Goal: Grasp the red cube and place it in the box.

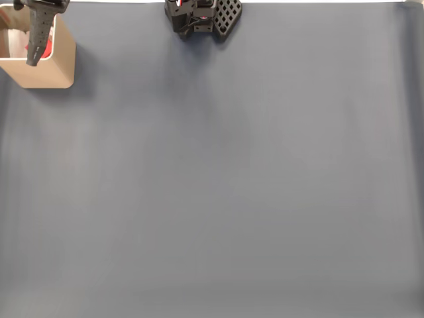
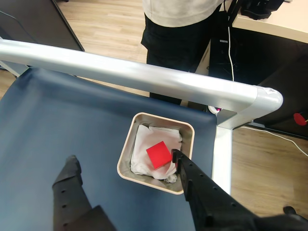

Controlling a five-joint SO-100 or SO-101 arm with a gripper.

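Observation:
The red cube (image 2: 159,155) lies inside the tan box (image 2: 163,118) on crumpled white paper, free of the fingers. My gripper (image 2: 124,161) hangs open above the box, with one black finger (image 2: 71,169) out over the mat and the other finger (image 2: 179,161) over the box's near right side. In the fixed view the box (image 1: 46,74) stands at the top left corner. There the gripper (image 1: 33,54) reaches down over it, and a sliver of the red cube (image 1: 46,50) shows beside a finger.
Blue-grey mat (image 1: 225,172) covers the table. The arm's black base (image 1: 199,16) sits at the top middle of the fixed view. In the wrist view a silver rail (image 2: 144,72) borders the table just past the box, and a person (image 2: 178,29) stands behind it.

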